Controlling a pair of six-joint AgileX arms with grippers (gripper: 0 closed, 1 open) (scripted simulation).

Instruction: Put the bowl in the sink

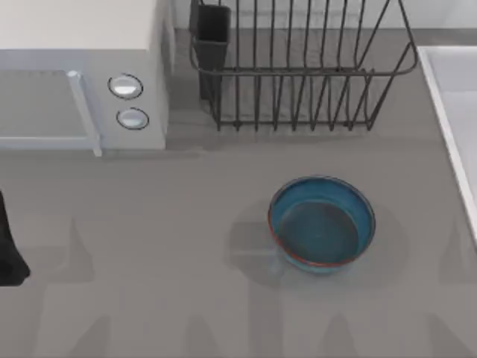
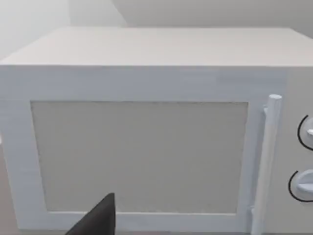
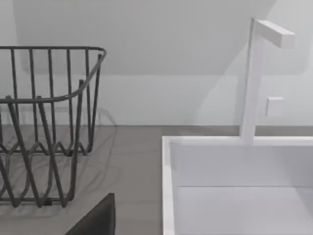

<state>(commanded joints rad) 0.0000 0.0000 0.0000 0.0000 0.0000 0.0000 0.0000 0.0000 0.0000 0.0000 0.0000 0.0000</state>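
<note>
A: Where is the round blue bowl with the reddish-brown rim (image 1: 321, 221)?

B: Upright on the grey table (image 1: 149, 253), right of centre, nearer than the black wire dish rack (image 1: 298, 74). The pale white sink (image 1: 451, 112) lies at the far right, well apart from it.

A: And the risks?

B: I judge a thin rim could slip from a shallow pinch — or the bowl could clip the sink's raised edge or the rack on the way across.

A: The pincers?

B: The left arm (image 1: 9, 246) sits at the left edge, facing the white microwave (image 1: 82, 74); I cannot tell either pincer's opening.

A: Any writing?

B: None readable — just two plain dials (image 1: 128, 101).
</note>
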